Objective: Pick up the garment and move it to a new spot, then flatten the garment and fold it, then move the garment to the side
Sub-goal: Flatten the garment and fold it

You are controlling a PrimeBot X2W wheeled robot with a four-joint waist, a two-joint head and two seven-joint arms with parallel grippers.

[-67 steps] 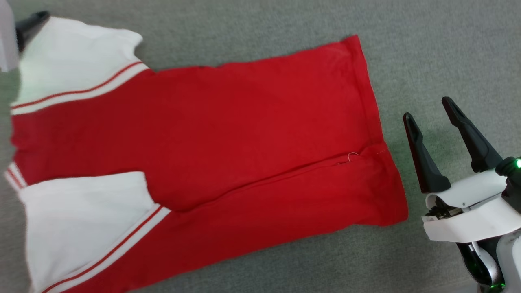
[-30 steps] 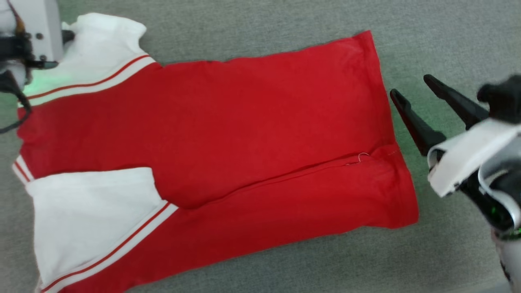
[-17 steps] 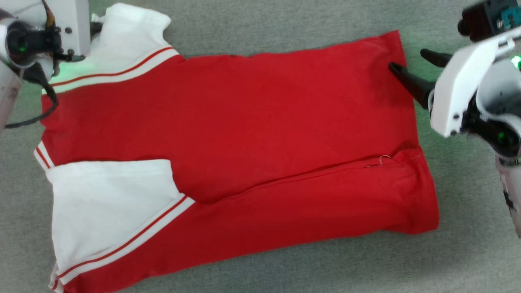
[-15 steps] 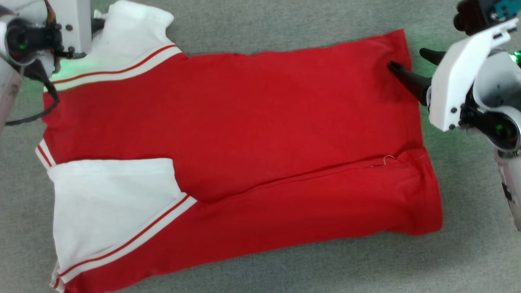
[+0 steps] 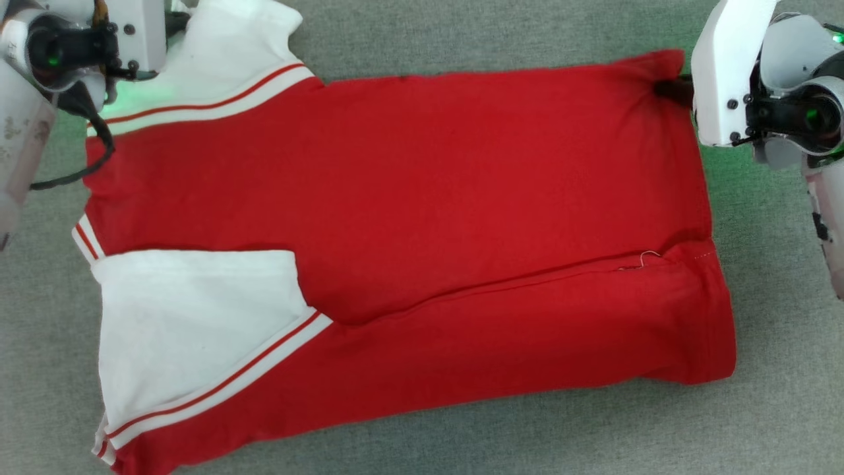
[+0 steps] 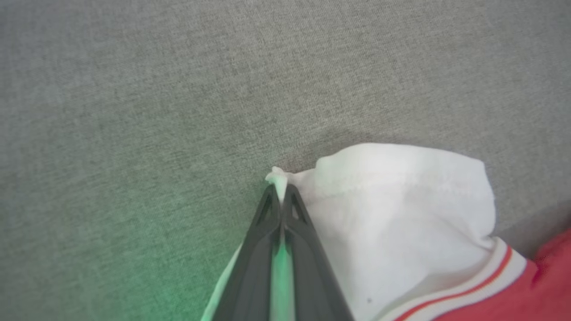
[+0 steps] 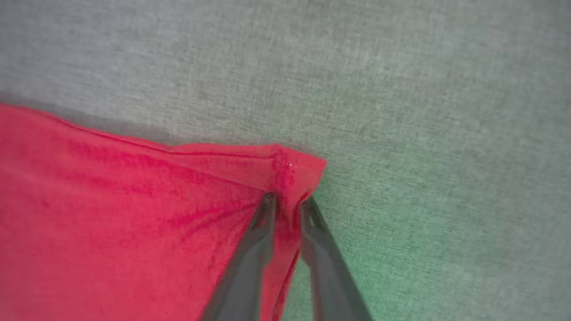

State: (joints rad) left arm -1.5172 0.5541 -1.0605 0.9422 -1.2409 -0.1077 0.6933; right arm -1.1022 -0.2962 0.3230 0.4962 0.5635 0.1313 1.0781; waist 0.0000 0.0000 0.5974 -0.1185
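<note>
Grey woven surface [image 5: 461, 26], smooth red garment [image 5: 409, 198]

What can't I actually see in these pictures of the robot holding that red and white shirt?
- Underside of the garment: head view, it lies flat against the grey surface.
- Upper white sleeve: its far edge is cut off by the head view's top edge.
- Left pincer: in the head view, mostly hidden behind its own wrist housing.
- Right pincer: in the head view, mostly behind its white cover; its wrist view is blurred.
</note>
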